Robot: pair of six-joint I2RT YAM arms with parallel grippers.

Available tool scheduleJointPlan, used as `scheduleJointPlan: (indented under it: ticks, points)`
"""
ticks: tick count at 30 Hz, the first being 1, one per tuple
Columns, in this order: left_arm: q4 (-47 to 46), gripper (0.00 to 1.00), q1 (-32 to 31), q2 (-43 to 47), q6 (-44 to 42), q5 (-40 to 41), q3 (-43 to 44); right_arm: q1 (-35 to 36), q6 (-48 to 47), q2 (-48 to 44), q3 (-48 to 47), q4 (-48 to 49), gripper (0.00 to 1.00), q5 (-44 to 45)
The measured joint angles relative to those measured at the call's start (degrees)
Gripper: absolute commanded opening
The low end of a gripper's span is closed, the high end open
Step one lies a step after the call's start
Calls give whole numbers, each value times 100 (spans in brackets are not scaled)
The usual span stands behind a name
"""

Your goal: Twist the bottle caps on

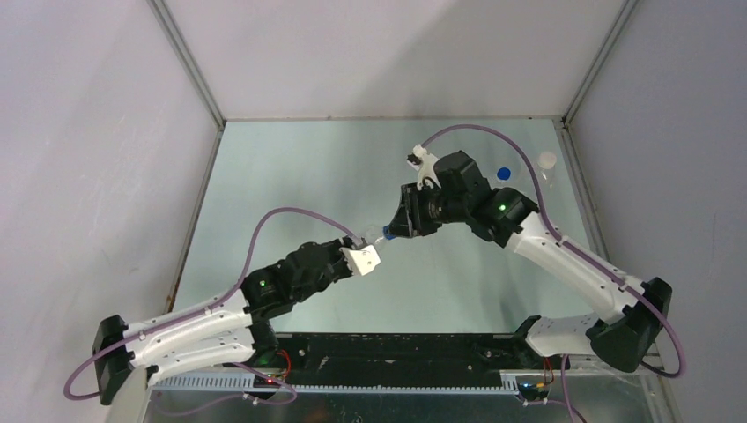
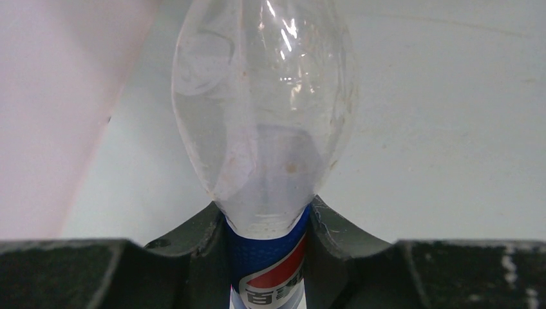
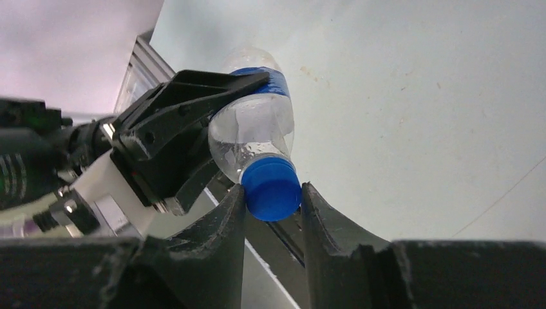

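Note:
The Pepsi bottle [image 2: 267, 122] is clear with a blue, red and white label, and it is held off the table. My left gripper [image 2: 267, 215] is shut on its labelled body, with the neck pointing away. In the right wrist view a blue cap [image 3: 272, 188] sits on the neck of the bottle [image 3: 252, 132]. My right gripper [image 3: 272, 193] is shut on that cap, one finger pressing each side. From above, the left gripper [image 1: 368, 256] and right gripper [image 1: 390, 231] meet nose to nose over the middle of the table. Another blue cap [image 1: 504, 174] and a white cap [image 1: 547, 160] lie at the far right.
The pale green table [image 1: 299, 176] is boxed in by grey walls with metal frame rails [image 1: 189, 66] on the left, right and back. A black rail [image 1: 396, 348] runs along the near edge between the arm bases.

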State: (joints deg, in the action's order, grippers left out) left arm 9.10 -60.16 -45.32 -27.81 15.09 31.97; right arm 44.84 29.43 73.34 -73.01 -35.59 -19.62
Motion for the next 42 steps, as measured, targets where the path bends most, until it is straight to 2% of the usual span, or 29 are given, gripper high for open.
scheduleJointPlan:
  ticks: [2,4,6,9,15,17,24,29,36,40,42]
  points:
    - [28,24,-33,0,-61,144,-17,17,326,94,4,46,42,83]
    - [42,24,-48,-2,-94,258,-13,35,286,92,11,127,53,105]
    - [31,23,-39,-37,-118,225,59,98,-72,35,15,197,59,120]
    - [127,23,166,-155,-109,-118,264,227,-1027,-177,15,203,63,39]
    - [588,23,719,-295,-63,-1515,758,269,-3425,-883,17,-234,65,-494]
    - [798,23,765,-365,-63,-2002,883,273,-4264,-1147,17,-472,64,-787]
    - [1047,23,769,-507,20,-3040,955,282,-5928,-1563,282,-754,60,-1386]
    - [1023,23,769,-546,122,-3407,955,282,-6426,-1569,487,-776,57,-1646]
    - [942,23,769,-560,195,-3663,964,282,-6599,-1480,492,-754,50,-1779]
    - [909,23,769,-560,234,-3703,964,282,-6585,-1388,494,-686,39,-1860]
    - [890,23,769,-560,238,-3724,964,282,-6557,-1353,494,-636,22,-1878]
